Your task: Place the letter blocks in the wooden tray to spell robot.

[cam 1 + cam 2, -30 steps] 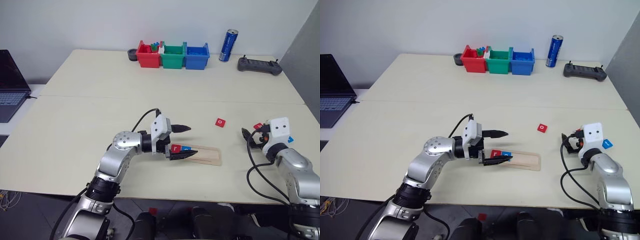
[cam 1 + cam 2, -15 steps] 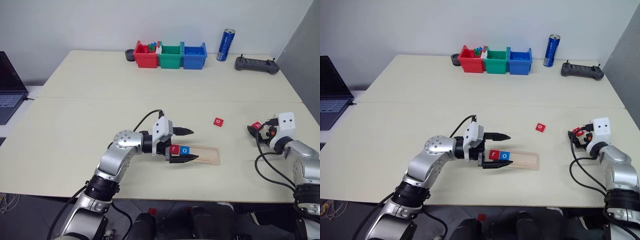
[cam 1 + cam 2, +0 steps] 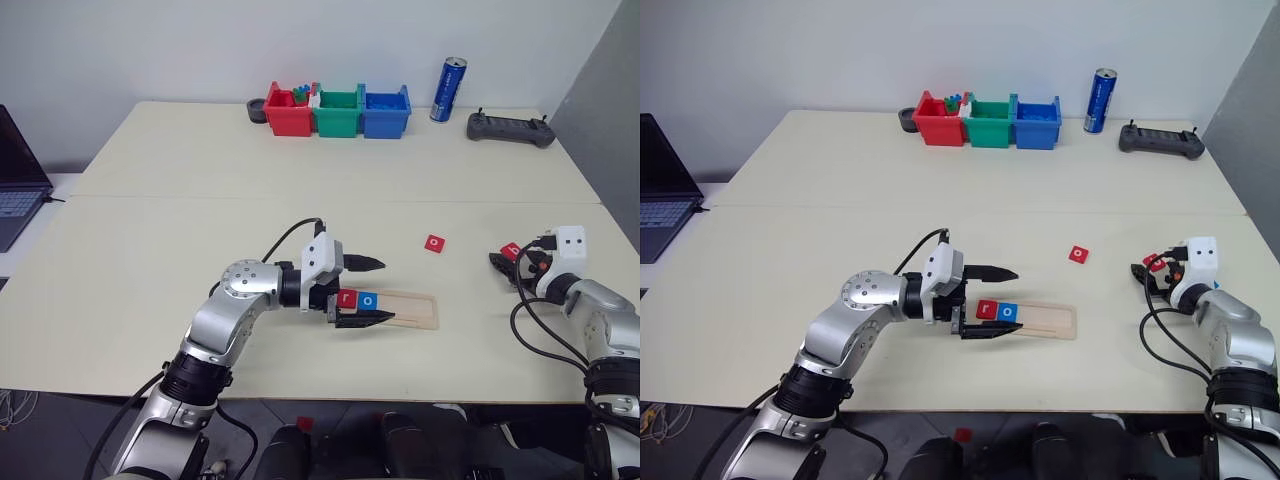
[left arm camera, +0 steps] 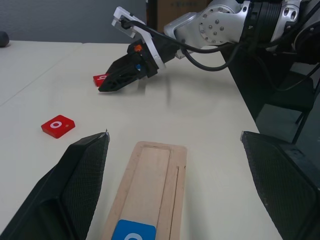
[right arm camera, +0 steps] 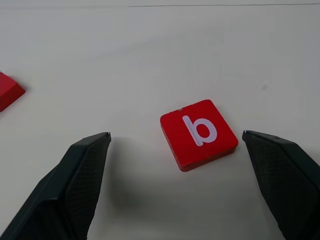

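Observation:
The wooden tray (image 3: 412, 309) lies near the table's front edge. A red "r" block (image 3: 348, 298) and a blue "o" block (image 3: 369, 300) sit side by side at its left end. My left gripper (image 3: 387, 290) is open, one finger behind the tray and one in front, straddling those two blocks. A red "o" block (image 3: 434, 242) lies loose on the table behind the tray. At the right, a red "b" block (image 5: 198, 133) lies flat on the table. My right gripper (image 5: 176, 133) is open around it, and neither finger touches it.
Red (image 3: 291, 110), green (image 3: 338, 110) and blue (image 3: 385, 110) plastic bins stand in a row at the back. A blue can (image 3: 447, 90) and a black controller (image 3: 510, 128) stand to their right. A laptop (image 3: 10, 190) sits at the left edge.
The camera view has shifted. My right gripper has moved to the right and lowered, so the red "b" block now lies between its open fingers. The left gripper has stayed at the tray.

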Robot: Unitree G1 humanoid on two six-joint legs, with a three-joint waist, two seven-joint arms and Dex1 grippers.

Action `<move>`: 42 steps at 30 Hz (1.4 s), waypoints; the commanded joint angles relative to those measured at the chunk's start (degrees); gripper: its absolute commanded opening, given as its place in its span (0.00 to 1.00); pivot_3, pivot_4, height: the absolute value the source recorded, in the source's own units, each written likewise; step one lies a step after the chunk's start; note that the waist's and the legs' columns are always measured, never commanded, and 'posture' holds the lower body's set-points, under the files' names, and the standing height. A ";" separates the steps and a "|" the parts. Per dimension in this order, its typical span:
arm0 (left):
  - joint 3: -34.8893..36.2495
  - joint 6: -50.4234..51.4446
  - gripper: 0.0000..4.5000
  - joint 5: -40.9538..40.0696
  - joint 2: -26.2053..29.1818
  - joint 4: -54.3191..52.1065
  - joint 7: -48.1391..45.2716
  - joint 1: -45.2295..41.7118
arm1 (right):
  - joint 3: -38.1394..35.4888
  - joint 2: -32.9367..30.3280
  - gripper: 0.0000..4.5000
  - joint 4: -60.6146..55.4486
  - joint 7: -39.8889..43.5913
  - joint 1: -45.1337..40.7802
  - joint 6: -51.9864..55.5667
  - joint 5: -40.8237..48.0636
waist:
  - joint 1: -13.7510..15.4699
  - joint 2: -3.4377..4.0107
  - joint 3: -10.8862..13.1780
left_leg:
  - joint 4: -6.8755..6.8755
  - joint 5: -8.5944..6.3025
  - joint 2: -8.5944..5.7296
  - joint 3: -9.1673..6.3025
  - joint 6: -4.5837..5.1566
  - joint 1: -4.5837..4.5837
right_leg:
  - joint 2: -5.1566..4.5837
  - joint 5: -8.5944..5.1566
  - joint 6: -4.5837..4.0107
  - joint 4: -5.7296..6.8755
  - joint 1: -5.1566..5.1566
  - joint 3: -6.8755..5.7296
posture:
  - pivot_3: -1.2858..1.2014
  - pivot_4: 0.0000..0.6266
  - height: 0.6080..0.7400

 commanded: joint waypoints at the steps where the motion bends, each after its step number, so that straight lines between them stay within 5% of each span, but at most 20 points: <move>1: 0.98 0.29 1.00 -1.51 0.72 -2.96 0.34 0.11 | 0.41 -0.17 0.91 0.73 0.26 0.05 0.16 -0.63 | 0.00 0.00 0.00 | 0.00 0.00 0.00 0.00 0.00 0.00 | 0.00 0.00 0.00 0.00 0.00 -0.01 | 0.52 0.24 1.00; 9: 0.54 -0.07 1.00 -1.45 0.17 -2.07 0.91 -0.42 | 0.08 0.17 0.32 -1.51 -1.33 1.27 0.92 -0.98 | -0.02 0.00 0.00 | 0.00 0.00 0.00 0.00 0.00 0.01 | 0.00 0.00 0.00 0.00 0.01 -0.01 | 0.52 0.24 1.00; 14: 0.73 -0.25 1.00 -1.41 -0.12 -1.62 0.99 -0.95 | -0.96 1.43 0.33 -11.75 -4.82 6.06 7.20 0.68 | 0.10 0.00 0.00 | 0.00 0.00 0.00 -0.04 0.00 -0.01 | 0.00 0.00 0.00 0.00 0.02 -0.02 | 0.52 0.24 1.00; 24: 1.21 0.31 1.00 -2.37 2.48 -3.64 0.17 1.14 | -3.43 18.09 0.33 -62.48 -26.05 24.00 42.71 5.27 | 0.22 0.11 -0.07 | -0.02 0.00 0.03 -0.18 -0.01 -0.04 | 0.06 -0.01 0.00 0.01 -0.01 -0.06 | 0.52 0.24 1.00; 28: 1.07 0.77 1.00 -2.59 3.01 -4.11 -0.21 1.17 | -1.52 24.44 0.33 -69.89 -30.62 25.15 52.34 4.00 | 0.29 0.11 -0.07 | -0.03 0.01 0.04 -0.17 -0.01 -0.05 | 0.06 -0.02 0.01 -0.02 -0.01 -0.07 | 0.52 0.24 1.00; 36: 0.94 0.37 1.00 -1.71 3.49 -3.34 -0.51 0.55 | 0.05 26.77 0.33 -72.75 -30.95 24.83 61.49 1.93 | 0.24 0.10 -0.08 | -0.04 0.00 0.05 -0.18 -0.01 -0.03 | 0.08 -0.02 0.01 -0.03 -0.01 -0.10 | 0.52 0.24 1.00; 42: 0.82 0.70 1.00 -2.00 3.52 -3.84 -0.33 0.82 | -0.35 24.44 0.80 -73.44 -29.13 22.80 60.54 1.04 | 0.17 0.10 -0.08 | -0.05 0.00 0.05 -0.15 -0.01 -0.03 | 0.08 -0.03 0.01 -0.05 -0.01 -0.09 | 0.52 0.24 1.00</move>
